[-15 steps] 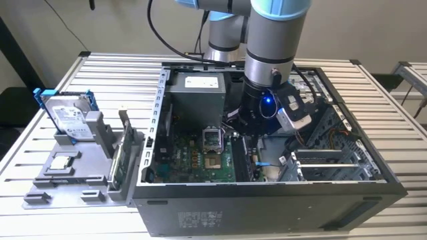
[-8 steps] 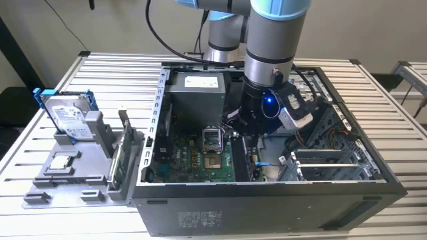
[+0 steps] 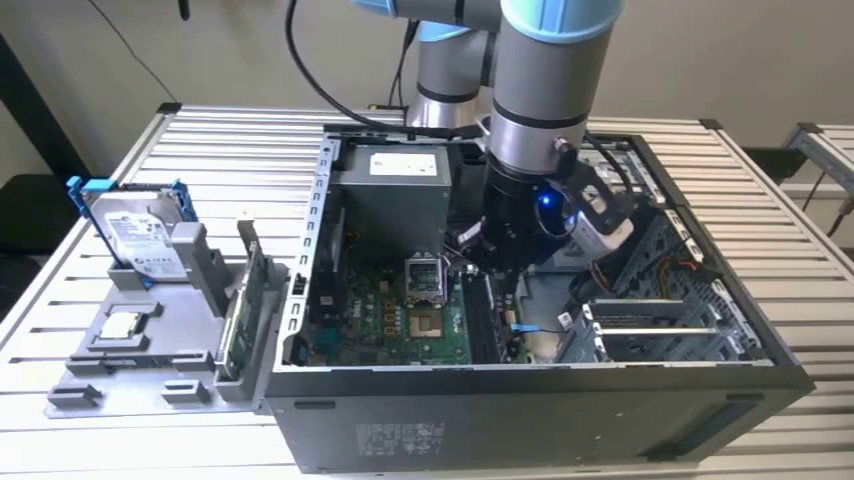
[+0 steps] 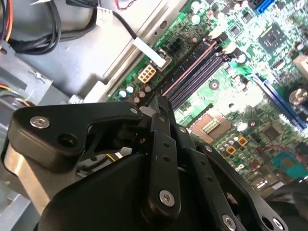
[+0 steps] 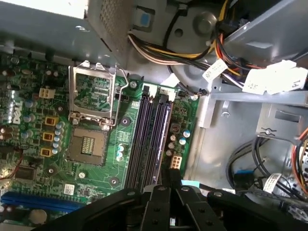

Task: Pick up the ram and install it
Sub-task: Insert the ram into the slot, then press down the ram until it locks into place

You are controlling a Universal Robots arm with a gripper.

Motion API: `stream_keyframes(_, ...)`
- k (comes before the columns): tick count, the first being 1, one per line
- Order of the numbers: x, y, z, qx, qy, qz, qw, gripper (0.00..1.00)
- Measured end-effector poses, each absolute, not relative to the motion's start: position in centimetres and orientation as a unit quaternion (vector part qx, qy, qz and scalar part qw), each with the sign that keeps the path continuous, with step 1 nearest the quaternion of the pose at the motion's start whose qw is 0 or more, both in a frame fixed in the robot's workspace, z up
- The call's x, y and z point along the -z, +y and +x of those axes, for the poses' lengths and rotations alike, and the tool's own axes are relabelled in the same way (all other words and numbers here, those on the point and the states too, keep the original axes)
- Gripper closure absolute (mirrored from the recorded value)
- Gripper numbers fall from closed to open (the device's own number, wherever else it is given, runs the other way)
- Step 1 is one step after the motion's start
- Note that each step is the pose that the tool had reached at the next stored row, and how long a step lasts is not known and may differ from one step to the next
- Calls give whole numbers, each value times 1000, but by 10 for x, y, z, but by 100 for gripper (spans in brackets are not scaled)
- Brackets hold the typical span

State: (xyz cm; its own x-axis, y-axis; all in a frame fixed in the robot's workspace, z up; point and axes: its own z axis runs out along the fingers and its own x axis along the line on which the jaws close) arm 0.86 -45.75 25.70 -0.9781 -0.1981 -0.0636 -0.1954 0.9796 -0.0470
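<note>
exterior: high, looks down on case [image 3: 534, 390] | wrist views: close, share motherboard [image 5: 96, 144]

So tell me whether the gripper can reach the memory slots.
Probably yes: the gripper hangs close over the memory slots, and no cable or card crosses between them.

We note a slatted metal surface [image 3: 787, 250] of pale ribs carrying the whole setup. Directly on it sits an open grey computer case [image 3: 534, 420], side panel off, on the exterior view's right and centre. Just beside the case, on the exterior view's left, rests a grey holder tray [image 3: 134, 375]. We record the arm's base [image 3: 441, 100] behind the case, at the far part of the surface. Bare ribs show around both items.
</note>
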Motion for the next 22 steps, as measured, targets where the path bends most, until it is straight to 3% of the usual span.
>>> stream_keyframes(22, -255, -458, 8, 24, 966, -257, 28, 89)
